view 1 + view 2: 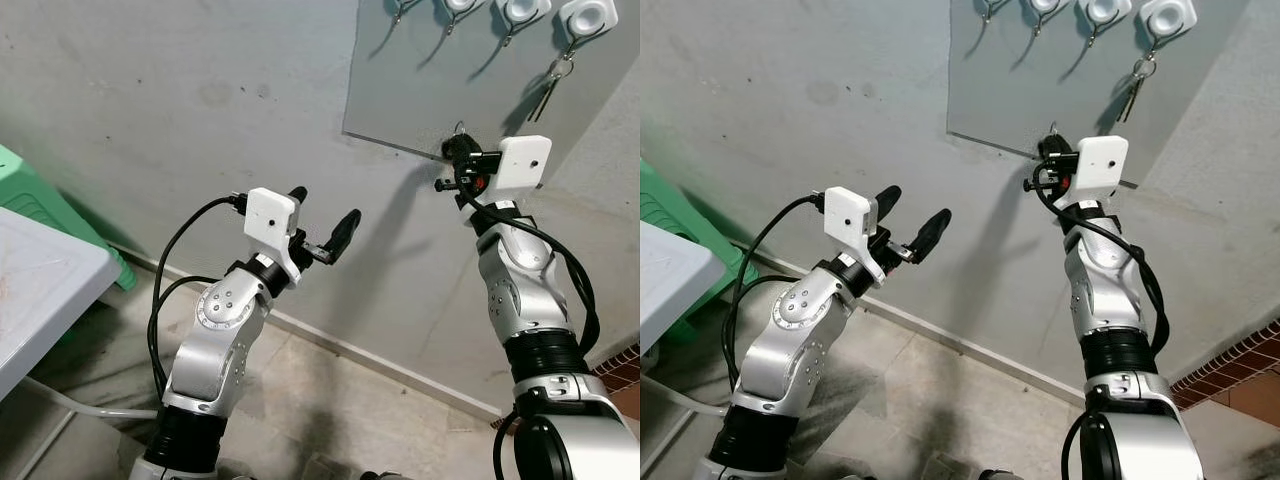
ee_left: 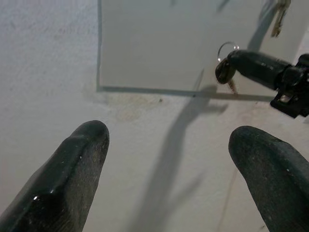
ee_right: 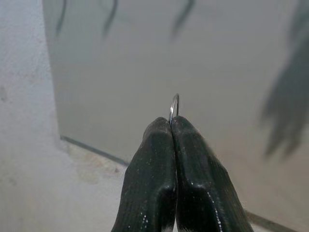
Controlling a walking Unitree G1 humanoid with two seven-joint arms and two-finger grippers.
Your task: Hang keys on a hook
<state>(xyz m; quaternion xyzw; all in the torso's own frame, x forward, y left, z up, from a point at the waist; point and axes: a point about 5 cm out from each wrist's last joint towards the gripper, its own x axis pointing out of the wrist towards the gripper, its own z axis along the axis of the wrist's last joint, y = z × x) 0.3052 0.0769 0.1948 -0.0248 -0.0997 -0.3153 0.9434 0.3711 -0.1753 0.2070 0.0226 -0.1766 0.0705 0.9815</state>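
Observation:
My right gripper (image 1: 458,150) is raised against the wall at the lower edge of a grey panel (image 1: 440,70), and is shut on a key ring (image 3: 174,104). The ring and a dark key (image 2: 224,71) stick out past its fingertips. A row of white hooks (image 1: 522,10) runs along the panel's top, well above the gripper. Another set of keys (image 1: 553,80) hangs from the rightmost hook (image 1: 588,15). My left gripper (image 1: 325,207) is held open lower and to the left, nothing between its fingers (image 2: 91,135), pointing toward the wall.
A white table (image 1: 40,280) juts in at the left with a green plastic stool (image 1: 30,195) behind it. A grey wall stands close ahead, with tiled floor below it. Red brick (image 1: 625,370) shows at the right edge.

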